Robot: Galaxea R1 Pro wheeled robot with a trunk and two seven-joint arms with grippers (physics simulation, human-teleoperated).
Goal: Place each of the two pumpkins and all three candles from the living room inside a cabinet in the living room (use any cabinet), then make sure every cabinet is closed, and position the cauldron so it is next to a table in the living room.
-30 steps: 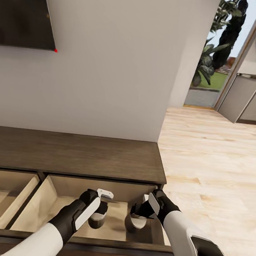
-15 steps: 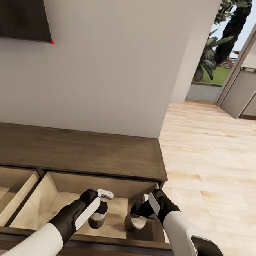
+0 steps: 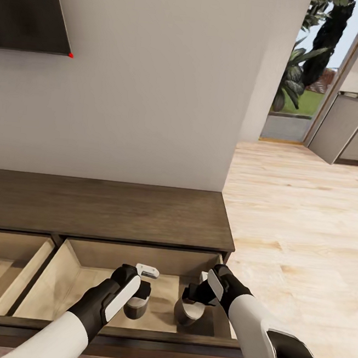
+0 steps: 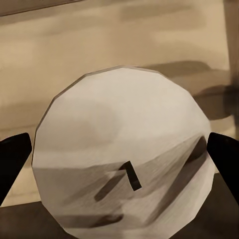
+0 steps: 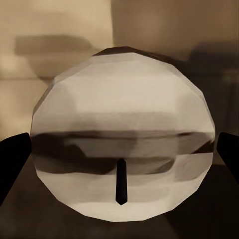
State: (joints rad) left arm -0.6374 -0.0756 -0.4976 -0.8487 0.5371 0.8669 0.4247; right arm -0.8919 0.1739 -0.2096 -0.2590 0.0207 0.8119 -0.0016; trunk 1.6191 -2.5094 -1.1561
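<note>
both candles have shifted with the grippers relative to the cabinet since the earlier head pictures; the rest of the head view has slid a little, so the camera moved, while both arms keep the same pose over the cabinet [image 3: 104, 210].

that long dark-brown cabinet stands against the pale wall, and its right-hand compartment [image 3: 78, 295] lies open with a pale interior. inside that compartment the left gripper [image 3: 140, 296] has its fingers at either side of a candle [image 3: 134, 309], and the right gripper [image 3: 192, 304] likewise straddles a second candle [image 3: 190, 312] just beside the cabinet's right end wall. in the left wrist view dark fingertips [image 4: 14, 159] sit at the flanks of its candle [image 4: 124, 154], jaws spread about as wide as the candle; whether they press it or have let go i cannot tell. the right wrist view gives the same: fingertips [image 5: 15, 159] flank its candle [image 5: 122, 134], grip unclear.

my judgement: these squat cylinders look light, stiff and smooth-sided, so somewhat slippery; best taken across the round wall near mid-height, clear of the tiny wick, which is the one frail part. their low, broad shape should make them stand steadily.

no brand, label or writing can be read anywhere.
</note>
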